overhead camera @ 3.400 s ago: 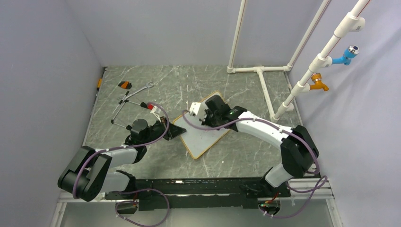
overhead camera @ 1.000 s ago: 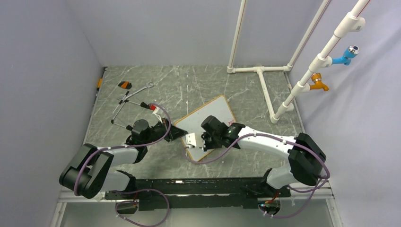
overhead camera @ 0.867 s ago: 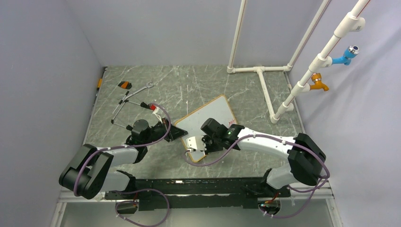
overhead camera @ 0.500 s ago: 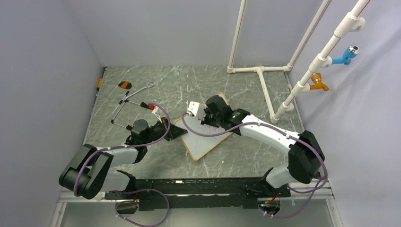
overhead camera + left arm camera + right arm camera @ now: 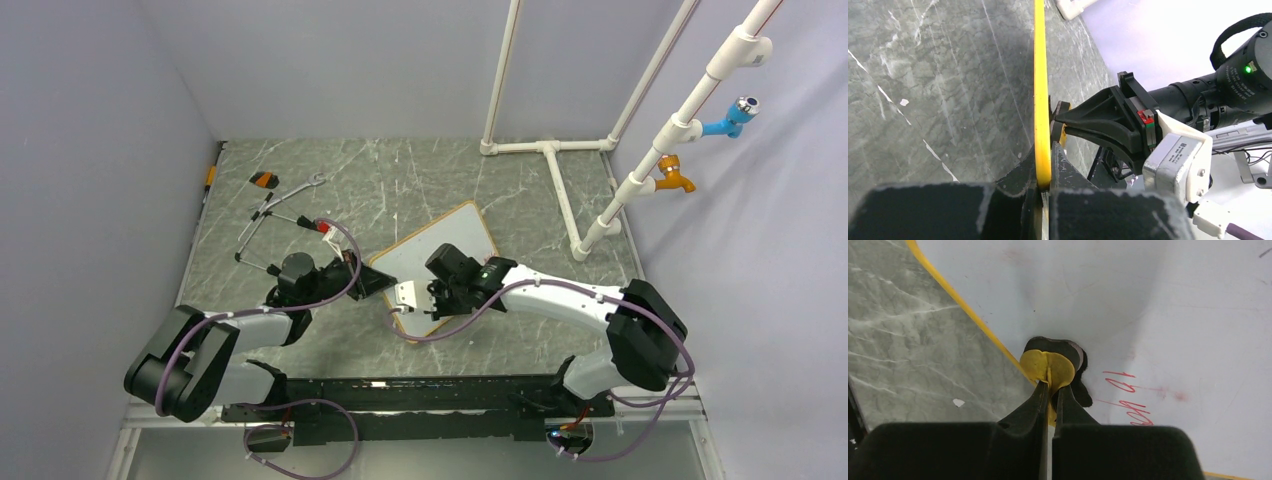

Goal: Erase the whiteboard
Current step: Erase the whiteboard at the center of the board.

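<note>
The whiteboard (image 5: 455, 235) lies at an angle on the marble table, white with a thin tan-orange frame. My left gripper (image 5: 372, 281) is shut on its left edge; in the left wrist view the yellow frame (image 5: 1040, 90) runs straight between the jaws of that gripper (image 5: 1045, 175). My right gripper (image 5: 428, 303) is over the board's near-left part, shut on a small eraser (image 5: 1048, 367) with a yellow back and black felt. The felt presses on the whiteboard's surface (image 5: 1158, 310) beside its frame. Red handwriting (image 5: 1128, 400) remains just right of the eraser.
A wrench (image 5: 300, 188), thin rods (image 5: 255, 215) and a small orange-and-black piece (image 5: 263, 180) lie at the back left. White pipes (image 5: 550, 150) stand at the back right, with a blue tap (image 5: 735, 115) and an orange tap (image 5: 675, 175).
My right gripper swept with the eraser from the board's near edge to its far part and back to the near-left edge. The left gripper kept its hold without moving.
</note>
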Available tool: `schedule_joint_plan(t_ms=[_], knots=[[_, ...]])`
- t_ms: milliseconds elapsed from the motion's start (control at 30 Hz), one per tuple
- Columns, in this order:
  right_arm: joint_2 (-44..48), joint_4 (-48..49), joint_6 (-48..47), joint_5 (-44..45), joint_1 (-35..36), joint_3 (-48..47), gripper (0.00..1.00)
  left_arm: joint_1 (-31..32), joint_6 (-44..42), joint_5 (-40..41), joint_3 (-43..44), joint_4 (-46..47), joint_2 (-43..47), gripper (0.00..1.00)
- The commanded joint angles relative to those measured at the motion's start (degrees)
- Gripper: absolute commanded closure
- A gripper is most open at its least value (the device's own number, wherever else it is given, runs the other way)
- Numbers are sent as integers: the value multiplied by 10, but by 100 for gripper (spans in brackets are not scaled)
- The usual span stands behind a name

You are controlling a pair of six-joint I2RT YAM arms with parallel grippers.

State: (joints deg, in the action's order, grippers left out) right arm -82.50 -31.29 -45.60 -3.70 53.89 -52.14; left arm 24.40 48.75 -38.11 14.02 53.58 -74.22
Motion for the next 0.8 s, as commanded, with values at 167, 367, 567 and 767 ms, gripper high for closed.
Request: schedule_joint_plan(t_ms=[167, 367, 567, 767], knots=[[-6, 131, 111, 97, -68, -52, 100, 4, 13, -29, 12, 109, 21, 100], [-10, 131, 133, 91, -100, -70, 100, 3, 12, -29, 11, 107, 25, 100], [8, 33, 22, -9, -51, -16, 100, 4, 8, -25, 10, 99, 30, 100], [6, 4, 10, -13, -14, 1, 100, 4, 12, -26, 9, 109, 23, 100]])
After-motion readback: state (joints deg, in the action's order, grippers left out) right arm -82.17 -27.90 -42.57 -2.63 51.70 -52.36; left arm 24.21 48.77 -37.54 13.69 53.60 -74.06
